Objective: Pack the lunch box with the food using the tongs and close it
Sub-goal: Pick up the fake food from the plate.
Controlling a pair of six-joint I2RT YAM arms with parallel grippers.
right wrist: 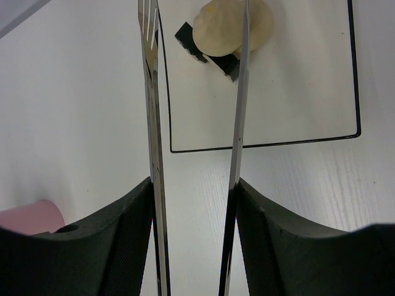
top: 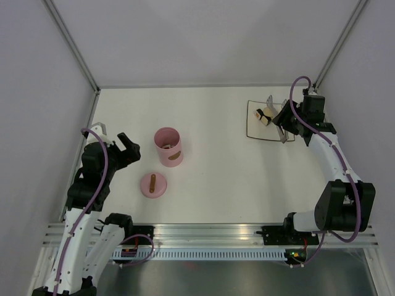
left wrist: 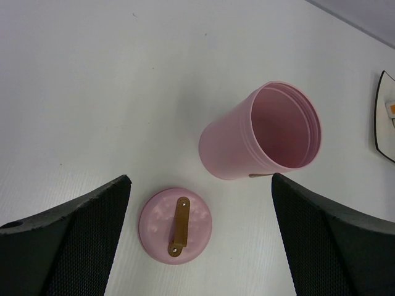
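The pink lunch box [top: 168, 147] stands open and upright at the middle left, also seen in the left wrist view [left wrist: 247, 142]. Its lid [top: 153, 184] [left wrist: 175, 226] lies flat beside it, brown handle up. My left gripper [top: 126, 148] [left wrist: 200, 179] hovers open just left of both, holding nothing. My right gripper [top: 285, 120] [right wrist: 194, 185] is part open around the tongs [top: 270, 101] [right wrist: 151, 123], pressing their two arms from outside. The tong tips stand spread in the air above the food [top: 265, 116] [right wrist: 231, 24], a beige piece and dark pieces on the plate.
The square white dark-edged plate [top: 256, 126] [right wrist: 296, 92] lies at the back right. Grey walls close in the back and both sides. A metal rail [top: 210, 231] runs along the near edge between the arm bases.
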